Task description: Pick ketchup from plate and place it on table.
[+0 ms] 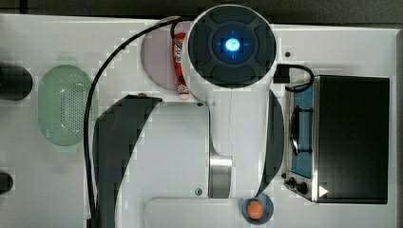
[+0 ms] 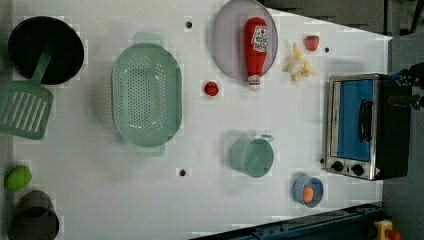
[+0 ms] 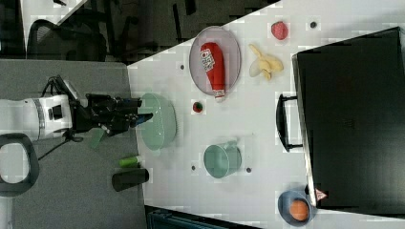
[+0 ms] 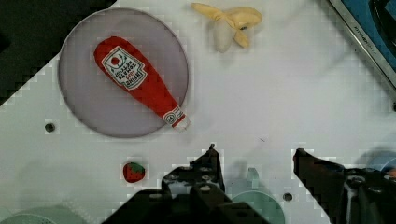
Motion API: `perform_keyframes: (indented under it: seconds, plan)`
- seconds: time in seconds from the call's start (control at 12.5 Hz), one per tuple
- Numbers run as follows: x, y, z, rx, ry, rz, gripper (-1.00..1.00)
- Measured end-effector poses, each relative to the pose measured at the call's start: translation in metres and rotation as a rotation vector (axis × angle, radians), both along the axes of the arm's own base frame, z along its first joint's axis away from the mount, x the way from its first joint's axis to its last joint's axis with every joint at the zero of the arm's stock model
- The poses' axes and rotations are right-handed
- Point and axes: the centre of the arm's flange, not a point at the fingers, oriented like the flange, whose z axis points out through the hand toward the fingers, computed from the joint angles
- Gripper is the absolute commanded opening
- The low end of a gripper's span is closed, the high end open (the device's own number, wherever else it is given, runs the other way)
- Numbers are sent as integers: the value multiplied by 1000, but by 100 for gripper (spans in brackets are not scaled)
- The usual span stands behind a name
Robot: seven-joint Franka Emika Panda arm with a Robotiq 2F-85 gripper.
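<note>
The ketchup point(image 4: 140, 84), a red squeeze bottle with a white label, lies flat on the pale mauve plate point(image 4: 88, 112). Its whitish cap end reaches just past the plate's rim over the white table point(image 4: 285, 93). My gripper point(image 4: 257, 156) is open, its dark fingers point(image 4: 212, 161) spread wide with nothing between them. It hangs high above the table, off to the side of the plate. The left view has the ketchup point(image 2: 255, 47) on the plate point(image 2: 227, 40), and the right view has the gripper point(image 3: 143, 113) well clear of the ketchup point(image 3: 213, 64). In the top view my arm covers part of the plate point(image 1: 157, 59) beside the ketchup point(image 1: 180, 64).
A peeled banana point(image 2: 297, 65) and a strawberry point(image 2: 311, 42) lie beside the plate, and another strawberry point(image 2: 211, 88) lies near the cap. A green colander point(image 2: 146, 95), green cup point(image 2: 252, 156), toaster oven point(image 2: 367, 125) and blue dish with an orange ball point(image 2: 307, 191) stand around.
</note>
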Motion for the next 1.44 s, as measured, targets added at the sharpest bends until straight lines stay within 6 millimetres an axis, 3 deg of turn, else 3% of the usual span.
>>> perform_keyframes:
  seconds: [0.08,0.24,0.4,0.56,0.72,0.88,1.04,1.2,1.44]
  plan:
    - [-16,2,-1,24,92,-9,60]
    - [-35,3,24,29,94,-19,99]
    - [-50,4,53,21,50,-28,100]
    - [-51,3,74,19,0,-30,100]
    - [-44,4,71,26,-3,-30,100]
    - [-24,4,46,22,14,-27,100]
    - [7,4,2,29,45,-27,100]
    - [34,3,-60,35,102,-29,100]
    - [55,6,-148,45,179,7,100]
